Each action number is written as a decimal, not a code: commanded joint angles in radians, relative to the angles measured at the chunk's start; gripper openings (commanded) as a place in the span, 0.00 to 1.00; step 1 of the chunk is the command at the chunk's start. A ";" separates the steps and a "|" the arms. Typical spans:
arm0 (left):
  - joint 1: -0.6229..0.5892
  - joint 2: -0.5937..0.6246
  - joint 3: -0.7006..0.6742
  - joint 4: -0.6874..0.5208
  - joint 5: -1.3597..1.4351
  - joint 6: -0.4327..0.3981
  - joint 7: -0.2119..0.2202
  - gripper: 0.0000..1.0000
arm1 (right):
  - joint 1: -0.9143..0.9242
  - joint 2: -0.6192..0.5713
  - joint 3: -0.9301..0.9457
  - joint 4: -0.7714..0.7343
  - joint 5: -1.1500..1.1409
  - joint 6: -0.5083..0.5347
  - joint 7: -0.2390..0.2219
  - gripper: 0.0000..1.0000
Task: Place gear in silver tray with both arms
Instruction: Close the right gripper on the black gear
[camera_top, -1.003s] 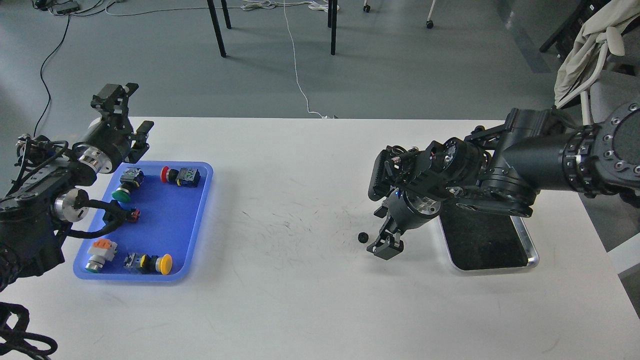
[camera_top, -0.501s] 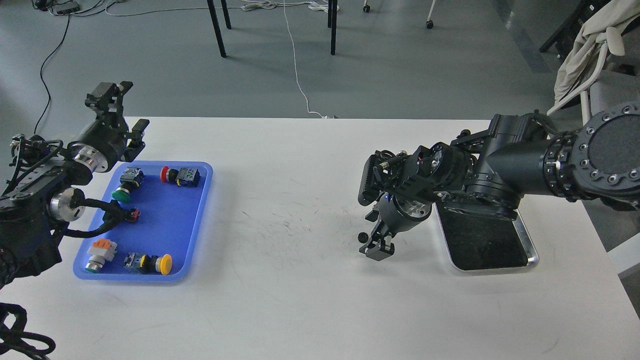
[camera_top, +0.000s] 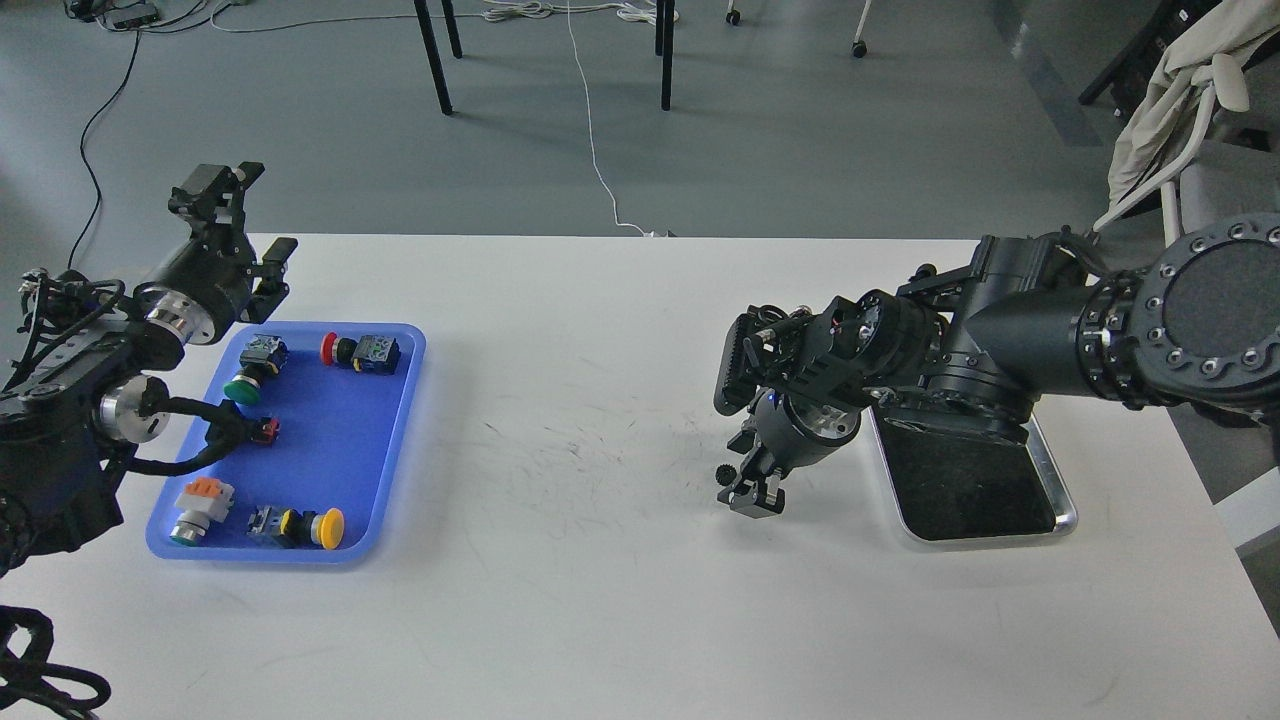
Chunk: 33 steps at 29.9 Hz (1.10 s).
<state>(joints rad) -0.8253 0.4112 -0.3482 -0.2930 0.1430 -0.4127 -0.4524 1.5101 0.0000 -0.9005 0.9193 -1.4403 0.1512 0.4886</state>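
A small black gear (camera_top: 722, 473) lies on the white table, left of the silver tray (camera_top: 1055, 480), whose dark bottom is partly covered by my right arm. My right gripper (camera_top: 750, 492) points down at the table and touches or nearly touches the gear's right side. Its fingers are dark and cannot be told apart. My left gripper (camera_top: 245, 222) is raised over the table's far left, above the blue tray's far end, with its fingers spread and empty.
A blue plastic tray (camera_top: 395, 440) at the left holds several push buttons and switches. A black cable from my left arm hangs over it. The table's far edge runs behind both arms; chair legs and cables are on the floor beyond.
My right gripper has moved left and slightly down, from apart from the gear to right against it. My left gripper has shifted a little to the left. The gear has stayed put.
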 joint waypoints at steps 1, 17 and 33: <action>0.000 0.001 0.000 0.000 0.000 0.000 0.000 0.95 | -0.001 0.000 0.000 0.000 0.000 0.001 0.000 0.56; 0.002 0.000 0.000 0.000 0.000 0.000 -0.002 0.95 | -0.007 0.000 -0.001 -0.002 0.000 0.002 0.000 0.34; 0.002 -0.003 0.001 0.000 0.000 0.000 -0.002 0.95 | -0.011 0.000 -0.008 -0.017 0.000 0.002 0.000 0.14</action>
<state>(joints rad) -0.8238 0.4081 -0.3479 -0.2930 0.1426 -0.4126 -0.4542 1.4974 0.0000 -0.9082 0.9059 -1.4406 0.1531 0.4886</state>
